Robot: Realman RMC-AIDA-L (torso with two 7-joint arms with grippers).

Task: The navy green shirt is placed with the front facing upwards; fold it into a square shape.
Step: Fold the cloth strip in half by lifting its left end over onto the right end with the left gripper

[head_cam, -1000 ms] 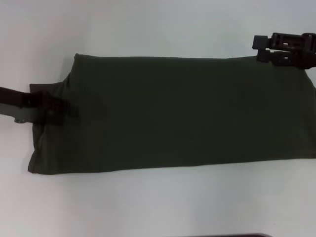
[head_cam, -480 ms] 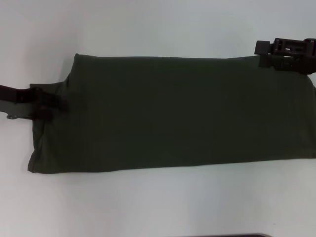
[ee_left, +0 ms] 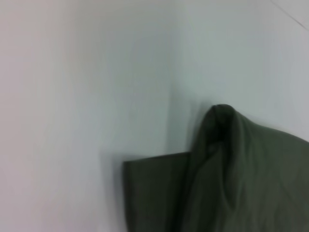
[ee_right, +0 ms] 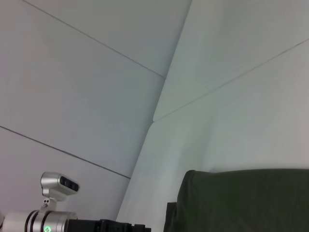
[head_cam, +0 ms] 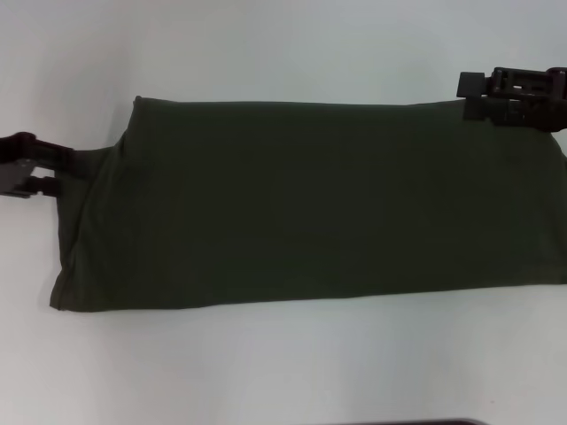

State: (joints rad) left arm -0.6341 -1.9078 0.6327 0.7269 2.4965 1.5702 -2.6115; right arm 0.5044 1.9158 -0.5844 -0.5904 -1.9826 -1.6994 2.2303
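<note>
Left gripper (head_cam: 40,171): you see it at shirt's left edge, prongs parted, gripping nothing. Right gripper (head_cam: 474,96): far right corner; open, gripping nothing. Navy green shirt (head_cam: 301,205) lies folded as long band across white desk (head_cam: 266,372). Left wrist view: shirt (ee_left: 241,179) bunched, flat flap beside. Right wrist view: shirt corner (ee_right: 241,200), left gripper (ee_right: 120,225) beyond.

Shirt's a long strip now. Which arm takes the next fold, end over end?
Probably left. The left pincer sits at the navy green shirt's left end, beside the protruding flap. The right pincer is at the far right corner, equally usable.
</note>
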